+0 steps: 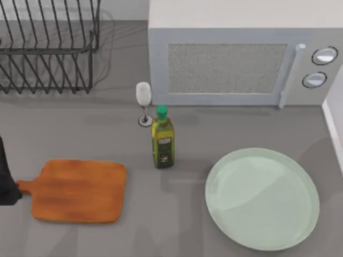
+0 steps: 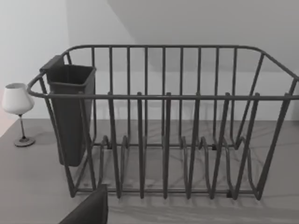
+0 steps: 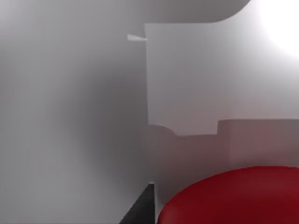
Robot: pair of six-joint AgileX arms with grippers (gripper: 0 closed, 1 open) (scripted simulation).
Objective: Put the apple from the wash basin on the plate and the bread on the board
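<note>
Starting at the top view's left edge, a dark piece of the left arm (image 1: 5, 179) sits just beside the stub handle of the board (image 1: 77, 191). The orange-brown board lies flat on the grey table (image 1: 182, 225) with nothing on it. Whether the left gripper's fingers are apart or together cannot be told. Behind the board, at the back left, stands a dark wire dish rack (image 1: 51, 45); in the left wrist view the rack (image 2: 177, 126) carries a dark cutlery cup (image 2: 70, 112) hooked on one end.

Toward the middle, a wine glass (image 1: 143, 101) stands in front of the microwave (image 1: 241, 53), and a green-capped oil bottle (image 1: 162, 138) stands just in front of the glass, between the board and the plate (image 1: 262, 198). The pale mint-green plate lies bare on the right half of the table, well apart from the board.

The right wrist view looks at pale grey basin walls (image 3: 196, 84), with the glossy red apple (image 3: 233, 198) very close to the camera. Whether the right gripper's fingers are spread or closed cannot be told.
</note>
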